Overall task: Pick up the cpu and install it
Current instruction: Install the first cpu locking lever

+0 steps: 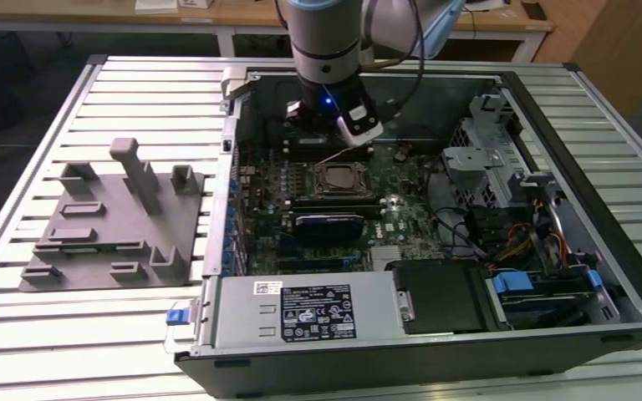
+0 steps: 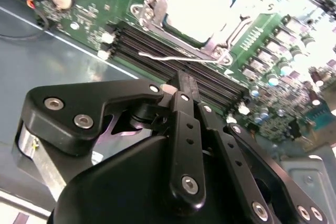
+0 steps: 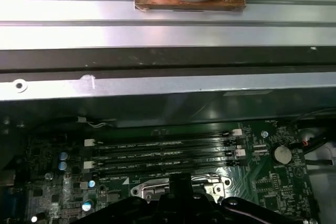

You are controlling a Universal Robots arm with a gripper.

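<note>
The cpu (image 2: 202, 1) is a pale silver-white square lying flat in the motherboard socket (image 1: 338, 178), framed by the metal load bracket. A thin wire lever (image 2: 178, 59) runs along the socket's edge on the side toward me. My gripper (image 2: 181, 80) hovers just off that edge, over the black memory slots (image 2: 157, 45), with its black fingers pressed together and nothing between them. In the exterior view the gripper (image 1: 321, 142) hangs inside the case just behind the socket. In the first wrist view the fingertips (image 3: 178, 182) cover part of the socket bracket.
The open computer case (image 1: 544, 92) surrounds the green motherboard (image 1: 410, 217). A power supply (image 1: 298, 309) sits at the front, with drive bays and cables on the exterior view's right. A grey tray with upright posts (image 1: 109, 217) stands on the slatted table at the exterior view's left.
</note>
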